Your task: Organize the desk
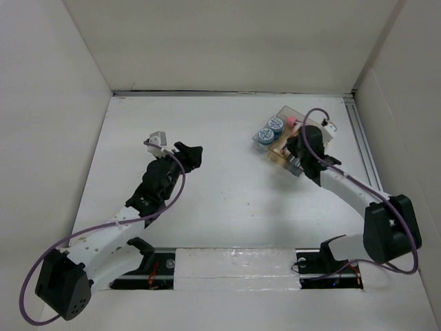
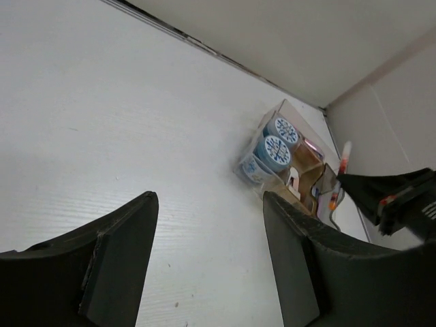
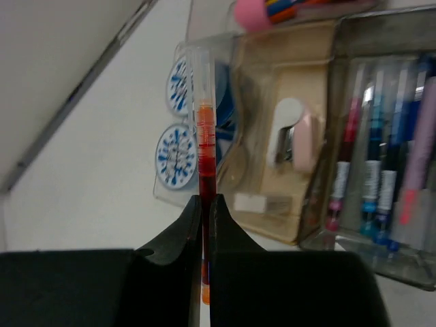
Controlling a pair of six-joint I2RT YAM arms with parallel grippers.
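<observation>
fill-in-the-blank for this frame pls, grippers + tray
1. The right gripper is shut on an orange ____.
2. The left gripper is ____ and empty.
3. The tray holds ____ blue-patterned discs.
Missing words: pen; open; two.

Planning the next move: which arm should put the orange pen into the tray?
Right. The right jaws grip the orange pen at the tray; the left jaws are open, empty, farther off over the desk.
</observation>
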